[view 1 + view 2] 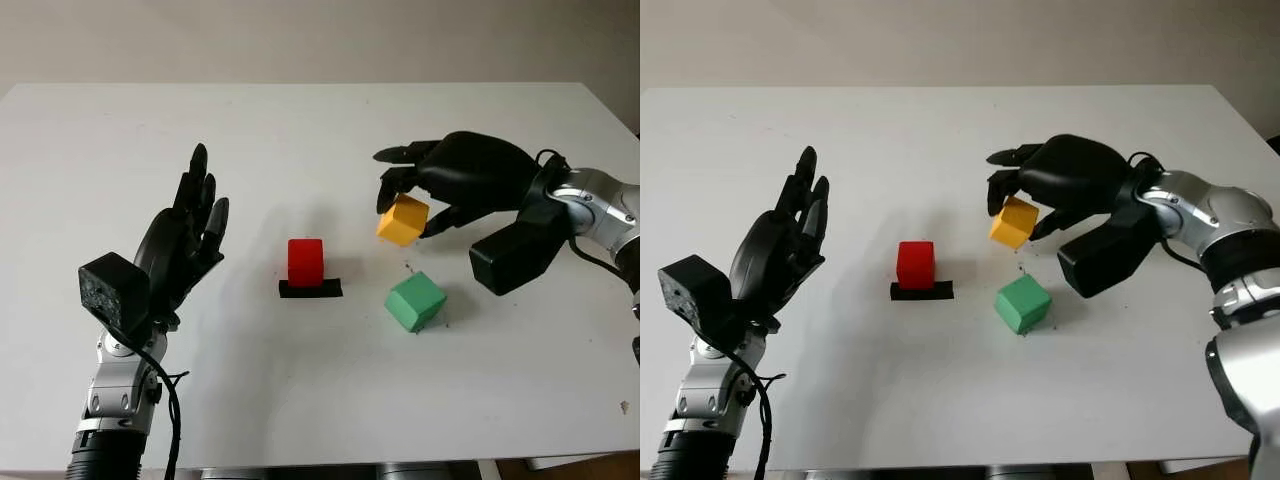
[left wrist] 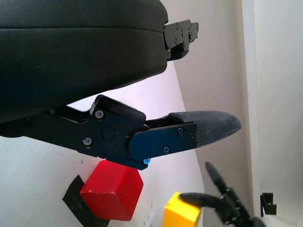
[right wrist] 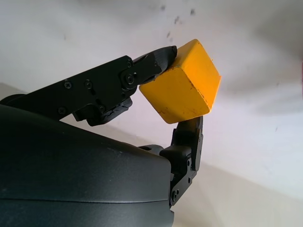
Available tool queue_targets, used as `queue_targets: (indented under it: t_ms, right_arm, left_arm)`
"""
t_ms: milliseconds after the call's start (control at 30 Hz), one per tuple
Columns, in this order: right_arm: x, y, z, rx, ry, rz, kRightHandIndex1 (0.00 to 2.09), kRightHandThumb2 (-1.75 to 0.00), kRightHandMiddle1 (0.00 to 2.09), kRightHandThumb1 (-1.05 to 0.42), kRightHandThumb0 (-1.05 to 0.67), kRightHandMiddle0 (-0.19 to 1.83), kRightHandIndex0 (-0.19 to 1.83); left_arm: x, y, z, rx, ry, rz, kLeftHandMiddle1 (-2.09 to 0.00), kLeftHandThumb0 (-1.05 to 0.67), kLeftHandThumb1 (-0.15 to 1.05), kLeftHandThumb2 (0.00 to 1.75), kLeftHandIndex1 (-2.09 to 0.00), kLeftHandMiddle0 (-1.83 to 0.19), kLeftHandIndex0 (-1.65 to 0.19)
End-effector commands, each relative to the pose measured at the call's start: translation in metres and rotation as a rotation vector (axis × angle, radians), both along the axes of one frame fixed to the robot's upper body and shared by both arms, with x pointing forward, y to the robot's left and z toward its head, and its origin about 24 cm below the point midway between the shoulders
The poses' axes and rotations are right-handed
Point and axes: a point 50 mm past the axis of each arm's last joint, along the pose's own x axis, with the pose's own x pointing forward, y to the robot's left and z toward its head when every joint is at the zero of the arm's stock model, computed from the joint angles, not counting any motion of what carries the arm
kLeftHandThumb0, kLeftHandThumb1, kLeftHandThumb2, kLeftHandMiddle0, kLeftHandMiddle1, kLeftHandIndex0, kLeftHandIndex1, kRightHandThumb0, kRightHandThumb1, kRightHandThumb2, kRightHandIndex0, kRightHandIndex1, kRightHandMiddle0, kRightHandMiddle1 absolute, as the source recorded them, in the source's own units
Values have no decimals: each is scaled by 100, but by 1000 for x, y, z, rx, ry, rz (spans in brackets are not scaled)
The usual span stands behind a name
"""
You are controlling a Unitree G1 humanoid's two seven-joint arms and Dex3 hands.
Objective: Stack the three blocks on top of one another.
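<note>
A red block point(image 1: 306, 262) stands on a small black pad point(image 1: 310, 289) near the table's middle. To its right my right hand point(image 1: 412, 205) is shut on a yellow block point(image 1: 402, 219), holding it tilted well above the table; the right wrist view shows the yellow block point(image 3: 182, 90) pinched between fingertips. A green block point(image 1: 415, 301) lies on the table in front of the yellow one, clear of the hand. My left hand point(image 1: 190, 225) is open and raised at the left, well away from the blocks.
The white table point(image 1: 300, 130) reaches to a far edge against a pale wall. Wide bare surface lies behind and in front of the blocks. The table's right edge is close behind my right forearm point(image 1: 590, 210).
</note>
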Motion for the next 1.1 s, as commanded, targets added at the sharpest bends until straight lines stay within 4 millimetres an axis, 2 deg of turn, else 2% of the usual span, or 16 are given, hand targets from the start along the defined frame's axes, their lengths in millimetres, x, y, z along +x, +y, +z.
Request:
queue_targets:
  t_ms: [0, 233, 367, 767, 1000, 1067]
  right_arm:
    - [3, 9, 22, 33, -68, 21, 6, -5, 110, -91, -34, 55, 31]
    - [6, 33, 49, 37, -110, 71, 5, -5, 108, -91, -33, 52, 29]
    - [6, 53, 56, 19, -91, 133, 5, -5, 109, -91, -34, 53, 28]
    - [1, 102, 53, -34, -79, 329, 6, -5, 119, -92, -44, 54, 30]
    - [-1, 120, 46, -76, -60, 392, 5, -6, 117, -93, -43, 52, 28]
    - [-2, 123, 45, -92, -55, 402, 5, -6, 118, -95, -36, 52, 27]
  left_arm:
    - [2, -2, 1, 13, -10, -12, -4, -77, 105, 58, 0, 19, 19]
    - [4, -2, 2, 4, -14, -14, -4, -75, 105, 60, 0, 19, 19]
    - [5, -2, 3, -12, -14, -6, -4, -76, 105, 62, 0, 19, 19]
    - [3, 1, 4, -28, -11, 32, -5, -78, 105, 66, -1, 19, 19]
    - [2, 0, 4, -46, -11, 38, -5, -80, 105, 65, -1, 19, 19]
    - [2, 0, 4, -54, -13, 40, -4, -80, 105, 65, 0, 19, 19]
